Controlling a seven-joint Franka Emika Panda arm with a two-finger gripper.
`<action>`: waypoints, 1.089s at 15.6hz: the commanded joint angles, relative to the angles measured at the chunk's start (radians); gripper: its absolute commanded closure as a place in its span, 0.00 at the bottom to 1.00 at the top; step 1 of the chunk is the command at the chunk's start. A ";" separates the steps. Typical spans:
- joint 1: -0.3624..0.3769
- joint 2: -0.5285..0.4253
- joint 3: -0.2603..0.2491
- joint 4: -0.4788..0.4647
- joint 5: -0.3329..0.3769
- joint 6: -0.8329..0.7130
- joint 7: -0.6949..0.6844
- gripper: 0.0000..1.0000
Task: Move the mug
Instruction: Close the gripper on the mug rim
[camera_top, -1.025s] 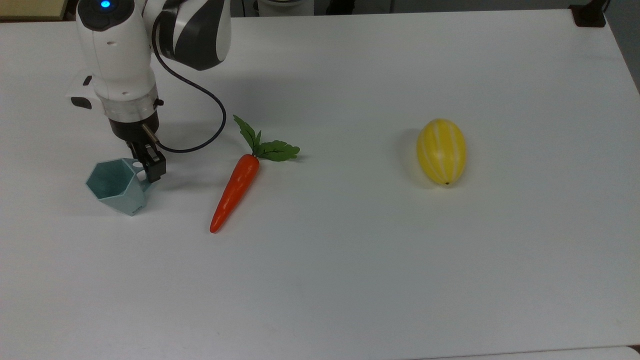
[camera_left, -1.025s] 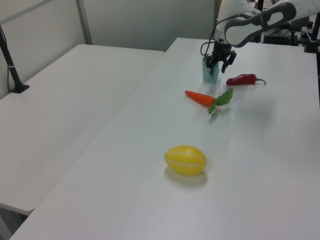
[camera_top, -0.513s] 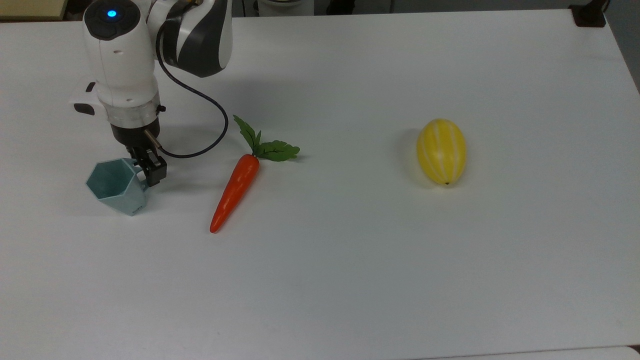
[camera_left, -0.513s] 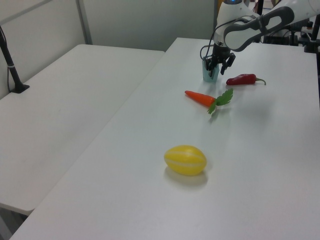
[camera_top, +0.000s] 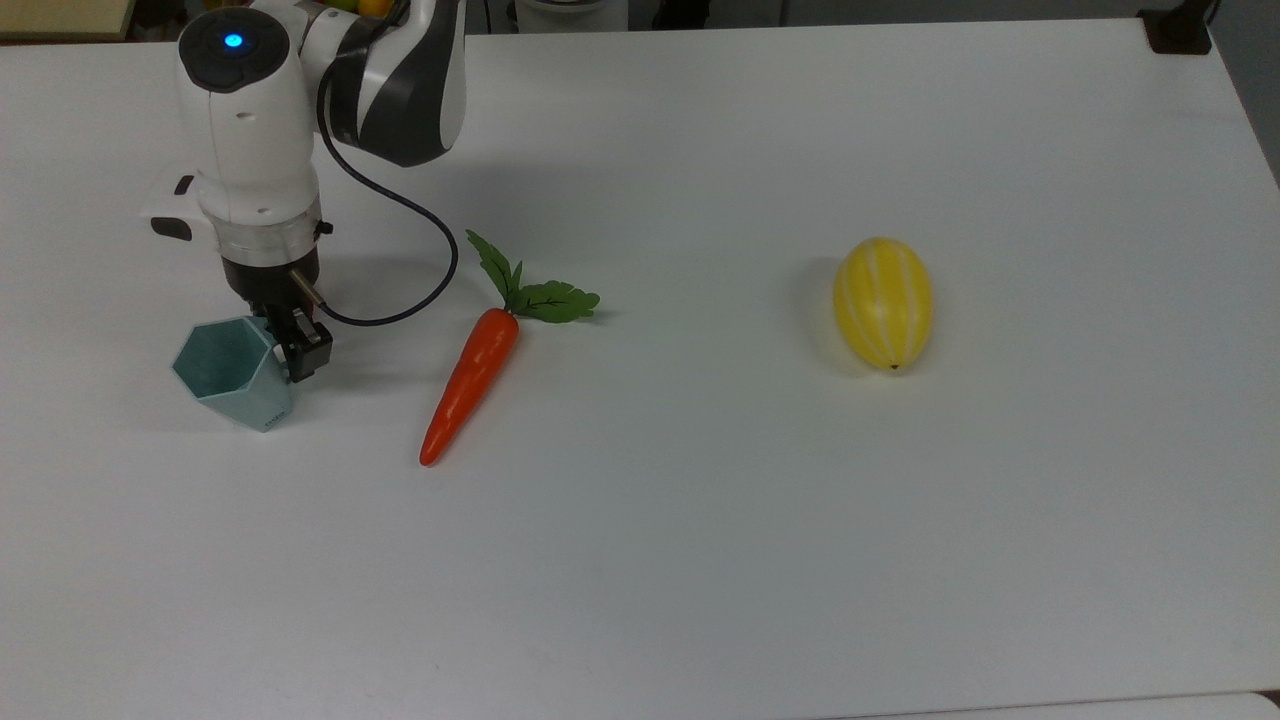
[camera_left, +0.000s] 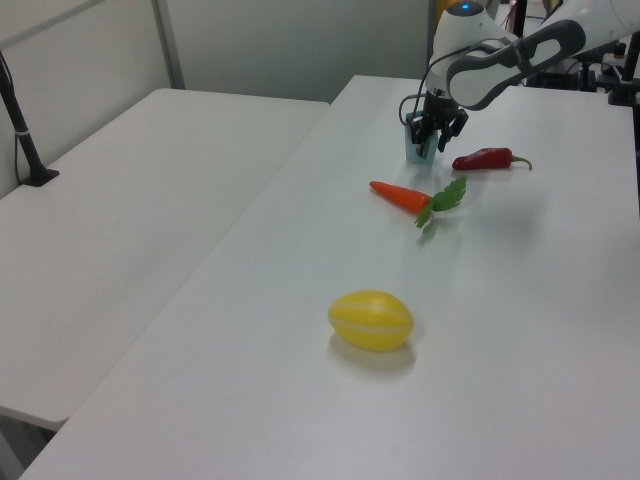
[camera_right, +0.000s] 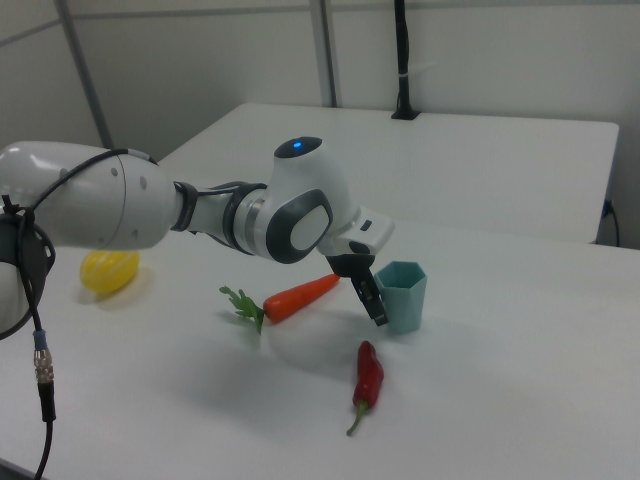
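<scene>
The pale teal mug (camera_top: 228, 368) with faceted sides stands upright on the white table (camera_top: 700, 520) at the top view's left; it also appears under the arm (camera_left: 414, 152) and to the left of the carrot (camera_right: 404, 296). My gripper (camera_top: 288, 338) hangs straight down at the mug's handle side, low against its rim, and hides the handle. It looks open, with one black finger (camera_top: 306, 350) outside the mug's wall. In the right view that finger (camera_right: 372, 298) is just off the mug's left face.
An orange carrot (camera_top: 470, 385) with green leaves lies right of the mug in the top view. A yellow striped melon (camera_top: 883, 302) sits farther right. A red chili pepper (camera_left: 486, 158) lies near the mug. A black cable (camera_top: 420, 270) loops from the wrist.
The arm has shifted slightly right and lowered, so the gripper now covers the mug's handle. The mug, carrot and melon have not moved.
</scene>
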 joint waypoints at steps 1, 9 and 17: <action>0.003 -0.005 -0.006 -0.022 -0.036 0.034 0.014 0.53; 0.002 -0.005 -0.006 -0.022 -0.036 0.033 0.014 0.85; 0.000 -0.021 -0.006 -0.018 -0.035 0.030 0.011 0.86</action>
